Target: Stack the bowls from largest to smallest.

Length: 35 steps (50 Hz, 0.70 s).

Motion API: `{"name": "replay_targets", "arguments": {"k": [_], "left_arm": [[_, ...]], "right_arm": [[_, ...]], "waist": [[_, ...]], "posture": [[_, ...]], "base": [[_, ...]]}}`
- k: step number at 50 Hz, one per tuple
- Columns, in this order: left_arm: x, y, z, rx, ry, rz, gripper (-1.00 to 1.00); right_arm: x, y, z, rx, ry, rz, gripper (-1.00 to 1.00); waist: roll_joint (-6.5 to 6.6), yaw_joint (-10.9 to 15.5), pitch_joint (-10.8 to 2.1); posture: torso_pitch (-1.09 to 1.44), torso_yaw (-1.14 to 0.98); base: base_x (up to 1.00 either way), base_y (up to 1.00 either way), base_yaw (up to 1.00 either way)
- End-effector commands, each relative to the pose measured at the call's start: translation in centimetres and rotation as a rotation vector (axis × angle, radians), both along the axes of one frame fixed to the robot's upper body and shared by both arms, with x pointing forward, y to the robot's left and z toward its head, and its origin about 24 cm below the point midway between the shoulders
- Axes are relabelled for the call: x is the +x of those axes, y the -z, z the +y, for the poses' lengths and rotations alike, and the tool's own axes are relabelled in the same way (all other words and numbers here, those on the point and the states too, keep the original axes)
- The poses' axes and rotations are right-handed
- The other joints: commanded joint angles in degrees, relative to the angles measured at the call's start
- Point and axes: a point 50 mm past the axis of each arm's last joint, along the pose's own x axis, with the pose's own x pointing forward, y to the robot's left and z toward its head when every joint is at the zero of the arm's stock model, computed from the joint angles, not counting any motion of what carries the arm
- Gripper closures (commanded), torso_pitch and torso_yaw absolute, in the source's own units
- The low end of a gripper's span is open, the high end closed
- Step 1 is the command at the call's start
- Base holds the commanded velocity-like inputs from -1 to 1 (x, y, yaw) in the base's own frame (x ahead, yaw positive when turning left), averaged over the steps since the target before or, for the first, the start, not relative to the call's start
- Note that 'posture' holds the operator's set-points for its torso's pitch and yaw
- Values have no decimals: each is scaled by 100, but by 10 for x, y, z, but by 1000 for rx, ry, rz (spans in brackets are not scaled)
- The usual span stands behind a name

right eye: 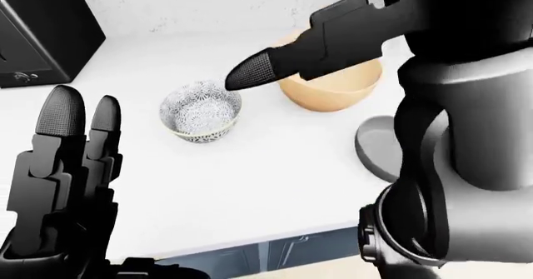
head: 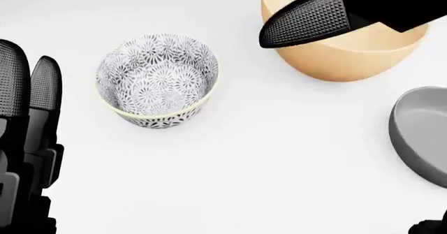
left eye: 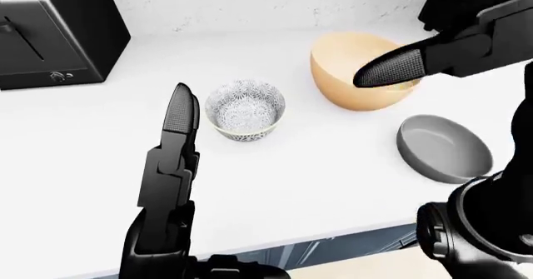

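Over the tan bowl (left eye: 360,73), right hand (left eye: 450,51) fingers extended, holding nothing; left hand (right eye: 62,179) open too; patterned bowl (head: 157,79) upright, apart.

Bare counter (left eye: 333,160) between three bowls

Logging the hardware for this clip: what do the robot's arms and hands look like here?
Both are matte black all over. The left hand has long blocky segmented fingers ending in rounded fingertips with a fine knurled grid texture. The right hand has the same textured tip on angular links, and its arm shows bulky rounded joint housings. No cables or markings show.
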Motion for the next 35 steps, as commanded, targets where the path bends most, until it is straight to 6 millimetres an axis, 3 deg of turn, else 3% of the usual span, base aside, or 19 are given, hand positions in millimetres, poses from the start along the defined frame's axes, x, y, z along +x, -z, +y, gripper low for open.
{"name": "replay_targets", "arguments": {"k": [1,10,11,16,28,35], "left_arm": [[-7,-9,0,-12,1,-63,-100],[-6,-9,0,-11,1,-64,-100],[-6,-9,0,-10,0,-64,-100],[-6,-9,1,-10,-1,-64,-100],[-7,-9,1,-10,-4,-69,-100],[-7,-9,2,-12,-7,-70,-100]], "right_arm": [[1,-8,3,-22,24,-38,-100],[16,-20,34,-239,1,-7,-100],[22,-23,34,-242,83,-9,-100],[30,-18,56,-467,130,-42,-100],[50,1,85,-797,133,7,-100],[51,-10,101,-855,111,-27,-100]], "waist": [[-9,1,-85],[46,-16,-72],[51,-15,-73],[61,-14,-68],[95,-33,-66],[109,-35,-60]], "posture": [[0,0],[0,0],[0,0],[0,0],[0,0],[0,0]], "base": [[0,0,0],[0,0,0],[0,0,0],[0,0,0],[0,0,0],[0,0,0]]}}
